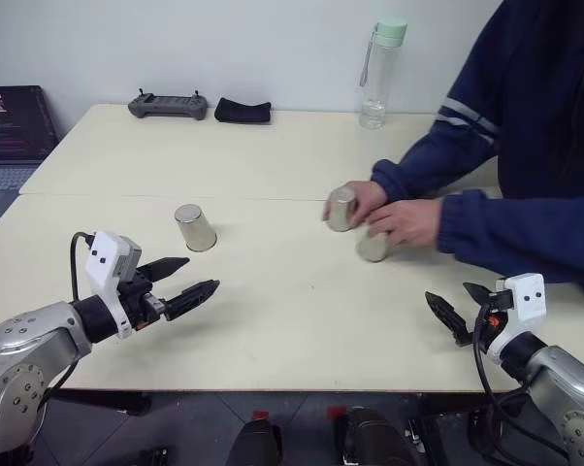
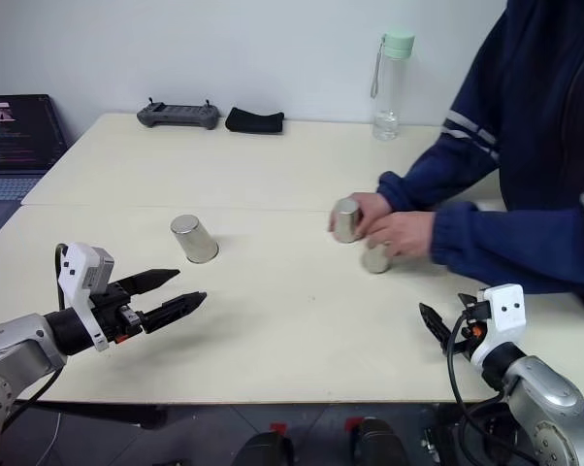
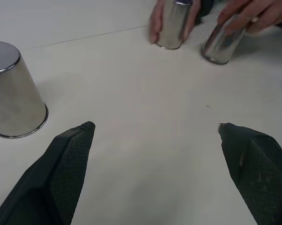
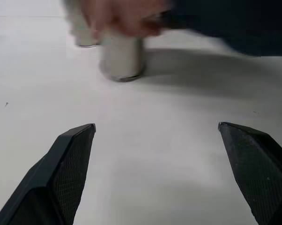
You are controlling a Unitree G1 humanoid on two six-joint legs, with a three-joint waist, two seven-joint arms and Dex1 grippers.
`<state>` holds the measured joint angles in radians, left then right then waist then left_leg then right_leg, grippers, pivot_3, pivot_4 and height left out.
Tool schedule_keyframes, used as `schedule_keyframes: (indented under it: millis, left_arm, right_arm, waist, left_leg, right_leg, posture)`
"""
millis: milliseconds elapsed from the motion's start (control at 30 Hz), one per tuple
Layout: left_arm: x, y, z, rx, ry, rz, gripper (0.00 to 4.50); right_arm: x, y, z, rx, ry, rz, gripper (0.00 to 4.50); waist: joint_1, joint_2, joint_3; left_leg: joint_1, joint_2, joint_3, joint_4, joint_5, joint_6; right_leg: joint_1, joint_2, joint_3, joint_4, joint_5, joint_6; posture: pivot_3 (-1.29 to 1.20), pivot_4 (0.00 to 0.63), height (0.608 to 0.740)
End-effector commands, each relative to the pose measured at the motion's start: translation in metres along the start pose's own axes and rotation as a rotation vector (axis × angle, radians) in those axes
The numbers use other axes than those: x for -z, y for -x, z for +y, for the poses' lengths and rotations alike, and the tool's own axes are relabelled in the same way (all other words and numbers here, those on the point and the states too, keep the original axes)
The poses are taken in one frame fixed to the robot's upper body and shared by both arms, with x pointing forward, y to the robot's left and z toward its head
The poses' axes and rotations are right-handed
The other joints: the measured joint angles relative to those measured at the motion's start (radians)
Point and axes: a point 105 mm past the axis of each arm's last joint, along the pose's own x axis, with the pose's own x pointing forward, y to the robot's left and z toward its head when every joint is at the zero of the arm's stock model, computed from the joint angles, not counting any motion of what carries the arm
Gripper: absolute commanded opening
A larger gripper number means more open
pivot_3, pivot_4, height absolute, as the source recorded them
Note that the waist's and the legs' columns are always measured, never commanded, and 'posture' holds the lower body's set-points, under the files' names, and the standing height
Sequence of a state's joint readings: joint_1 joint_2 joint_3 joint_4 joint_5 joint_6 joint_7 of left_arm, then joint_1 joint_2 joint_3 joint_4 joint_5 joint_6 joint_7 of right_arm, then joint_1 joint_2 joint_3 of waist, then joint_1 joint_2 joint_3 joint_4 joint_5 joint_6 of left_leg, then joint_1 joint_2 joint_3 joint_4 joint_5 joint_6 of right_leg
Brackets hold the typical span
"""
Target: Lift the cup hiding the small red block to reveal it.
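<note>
Three silver cups stand upside down on the cream table (image 1: pixel 273 301). One cup (image 1: pixel 194 227) stands alone at the middle left. A person's hands (image 1: pixel 401 220) hold the other two, one cup (image 1: pixel 341 208) farther back and one cup (image 1: pixel 373 246) nearer. The small red block is hidden. My left gripper (image 1: pixel 180 282) hovers open over the table, in front of the lone cup (image 3: pixel 13 104). Near the right front edge my right gripper (image 1: pixel 459 313) stands open with nothing between its fingers, a little in front of the nearer held cup (image 4: pixel 122 57).
A person in a dark blue sleeve (image 1: pixel 505 228) leans in from the right. At the back stand a clear bottle with a green cap (image 1: pixel 381 73), a black pouch (image 1: pixel 243 111) and a grey controller (image 1: pixel 168 104). A laptop (image 1: pixel 11 136) sits at the far left.
</note>
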<state>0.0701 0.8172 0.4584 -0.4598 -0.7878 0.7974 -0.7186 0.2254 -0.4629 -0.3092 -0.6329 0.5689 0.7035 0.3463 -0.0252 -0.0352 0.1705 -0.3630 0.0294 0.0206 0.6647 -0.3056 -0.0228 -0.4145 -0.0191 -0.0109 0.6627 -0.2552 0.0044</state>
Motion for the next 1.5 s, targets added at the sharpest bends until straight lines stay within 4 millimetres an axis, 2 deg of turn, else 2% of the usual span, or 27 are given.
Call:
schedule_keyframes:
  millis: [33, 467, 800, 933, 1133, 1333, 1500]
  left_arm:
    - [-0.006, -0.001, -0.001, 0.008, -0.028, -0.014, 4.5]
    - [-0.005, -0.003, -0.002, 0.007, -0.031, -0.015, 4.5]
    - [-0.007, -0.001, 0.002, -0.03, -0.059, -0.028, 4.5]
    - [-0.013, -0.007, 0.008, -0.089, -0.094, -0.075, 4.5]
    - [-0.011, -0.017, 0.0, -0.065, -0.129, -0.082, 4.5]
    - [-0.019, -0.056, -0.009, -0.039, -0.147, -0.168, 4.5]
    - [-0.018, -0.094, -0.004, -0.121, -0.158, -0.201, 4.5]
  right_arm:
    - [-0.008, 0.001, 0.003, -0.005, 0.028, -0.035, 4.46]
    - [-0.01, 0.001, 0.007, -0.013, 0.034, -0.04, 4.46]
    - [-0.02, -0.001, 0.013, -0.046, 0.075, -0.066, 4.46]
    - [-0.03, -0.006, 0.024, -0.11, 0.108, -0.108, 4.46]
    - [-0.035, -0.007, 0.042, -0.238, 0.108, -0.134, 4.46]
    - [-0.037, -0.014, 0.049, -0.31, 0.156, -0.175, 4.46]
    - [-0.045, -0.016, 0.057, -0.352, 0.167, -0.219, 4.46]
  waist:
    - [0.0, 0.0, 0.0]
    - [0.0, 0.0, 0.0]
    - [0.0, 0.0, 0.0]
    - [0.0, 0.0, 0.0]
    - [0.001, 0.0, 0.0]
    - [0.01, 0.0, 0.0]
    - [0.022, 0.0, 0.0]
  left_leg:
    - [0.0, 0.0, 0.0, 0.0, 0.0, 0.0]
    - [0.0, 0.0, 0.0, 0.0, 0.0, 0.0]
    - [0.0, 0.0, 0.0, 0.0, 0.0, 0.0]
    - [0.0, 0.0, 0.0, 0.0, 0.0, 0.0]
    - [0.0, 0.0, 0.0, 0.0, 0.0, 0.0]
    - [0.001, -0.001, -0.001, 0.002, 0.0, 0.0]
    - [0.001, -0.002, -0.001, 0.002, 0.0, 0.0]
  right_leg:
    - [0.0, 0.0, 0.0, 0.0, 0.0, 0.0]
    - [0.0, 0.0, 0.0, 0.0, 0.0, 0.0]
    - [0.0, 0.0, 0.0, 0.0, 0.0, 0.0]
    - [0.0, 0.0, 0.0, 0.0, 0.0, 0.0]
    - [0.0, 0.0, 0.0, 0.0, 0.0, 0.0]
    - [0.002, 0.0, -0.001, 0.0, 0.001, 0.001]
    - [0.003, 0.001, -0.001, 0.0, 0.001, 0.001]
  posture:
    - [0.0, 0.15, 0.74]
    - [0.0, 0.15, 0.74]
    - [0.0, 0.15, 0.74]
    - [0.0, 0.15, 0.74]
    - [0.0, 0.15, 0.74]
    - [0.0, 0.15, 0.74]
    - [0.0, 0.15, 0.74]
